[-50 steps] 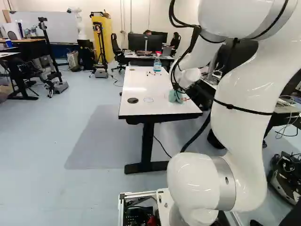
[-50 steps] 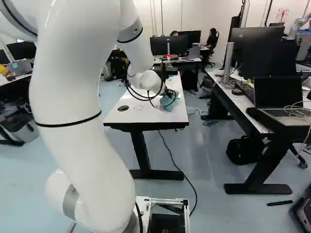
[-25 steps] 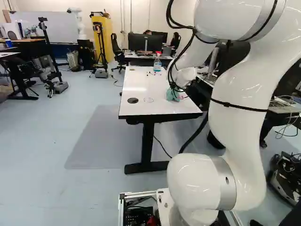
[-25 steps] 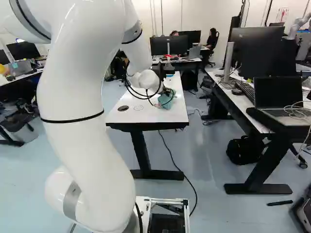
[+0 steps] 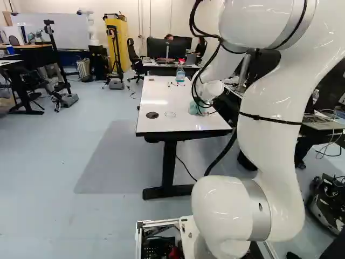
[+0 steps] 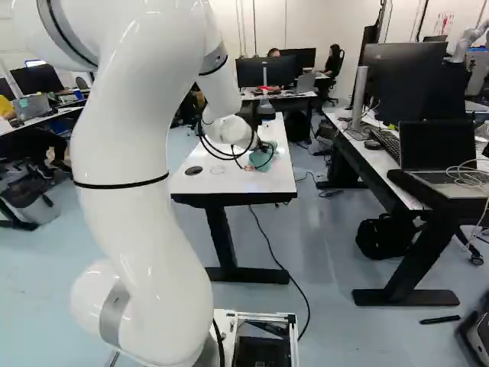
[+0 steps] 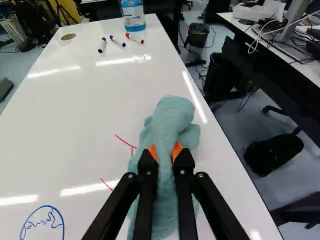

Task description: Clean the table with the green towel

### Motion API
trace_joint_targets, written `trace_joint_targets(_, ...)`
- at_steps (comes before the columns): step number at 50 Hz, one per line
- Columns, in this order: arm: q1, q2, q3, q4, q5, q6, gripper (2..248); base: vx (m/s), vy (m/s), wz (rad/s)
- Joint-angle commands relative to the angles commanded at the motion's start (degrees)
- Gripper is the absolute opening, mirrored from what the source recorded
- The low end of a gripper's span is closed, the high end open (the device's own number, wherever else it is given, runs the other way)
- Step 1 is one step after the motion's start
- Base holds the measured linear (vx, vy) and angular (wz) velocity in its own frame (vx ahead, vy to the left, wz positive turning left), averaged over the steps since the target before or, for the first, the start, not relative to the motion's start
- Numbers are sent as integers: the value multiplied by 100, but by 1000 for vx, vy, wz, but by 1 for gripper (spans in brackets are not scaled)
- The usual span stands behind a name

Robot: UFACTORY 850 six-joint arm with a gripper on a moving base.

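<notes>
Bright, even light fills the room. In the wrist view, white glare (image 7: 195, 97) streaks the glossy counter (image 7: 90, 115) ahead of the end effector (image 6: 261, 146) and to both sides of it. Behind it, small highlights shine on the curved arm (image 6: 130, 237).

White table (image 7: 75, 135) under bottle (image 7: 133, 16), markers (image 7: 102, 45), apparently towel (image 7: 171, 117)

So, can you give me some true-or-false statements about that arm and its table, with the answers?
1. The hand is gripping a green towel. True.
2. Red marks and a blue drawing show on the white table. True.
3. The towel covers the blue drawing. False: it is in plain view, off to one side.
4. A bottle stands near three markers. True.
5. The markers stand upright. False: they lie flat.
</notes>
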Motion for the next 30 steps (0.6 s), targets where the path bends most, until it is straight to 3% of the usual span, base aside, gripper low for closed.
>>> trace_joint_targets(30,0,-323,-63,0,273,0,47,0,0,0)
